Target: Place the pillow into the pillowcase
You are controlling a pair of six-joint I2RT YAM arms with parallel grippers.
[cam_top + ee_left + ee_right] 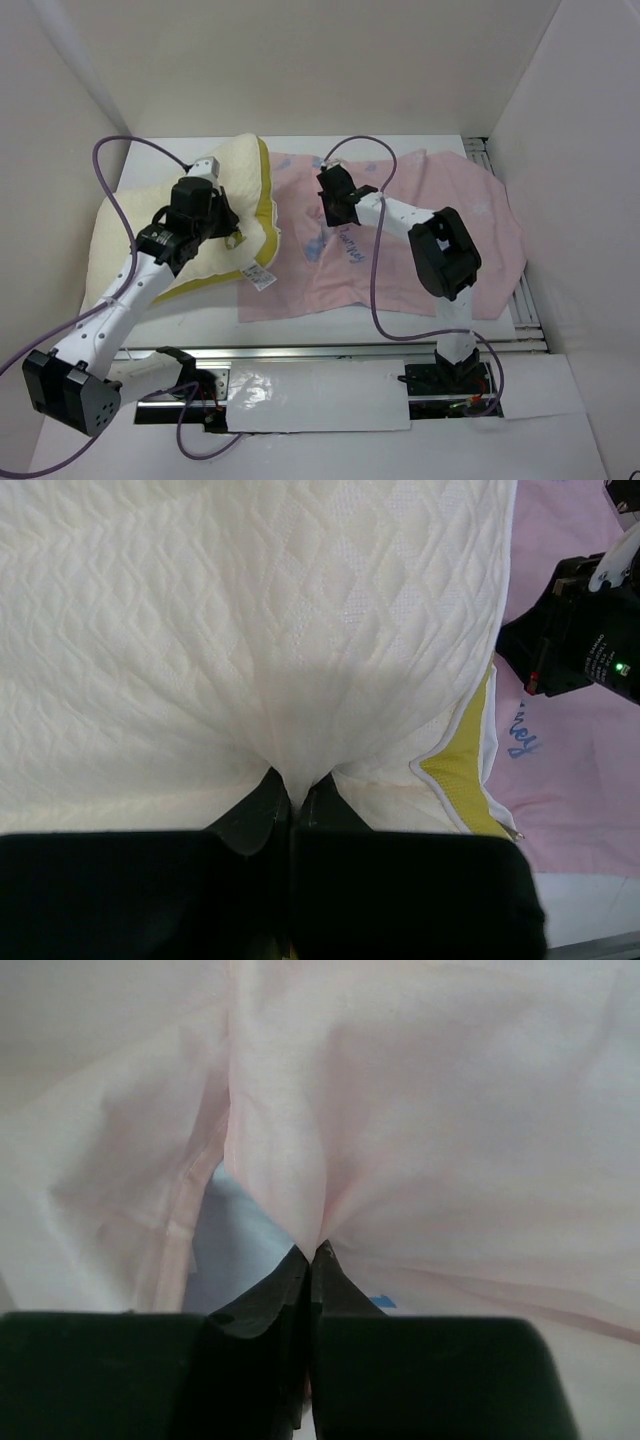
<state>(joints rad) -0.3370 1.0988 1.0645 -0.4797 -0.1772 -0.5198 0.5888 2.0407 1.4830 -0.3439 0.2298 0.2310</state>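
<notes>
Pinching the soft cream-yellow quilted pillow (118, 245) at frame left in my closed left gripper (292, 798), I hold my right gripper (312, 1255) clamped on the thin pale-pink pillowcase (440, 195) just to its right, whose mouth seemingly faces the pillow.

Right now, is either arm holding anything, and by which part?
The left end effector pinches a fold of the pillow near its yellow edge; the right end effector pinches a fold of the pink pillowcase beside a gap showing blue.
</notes>
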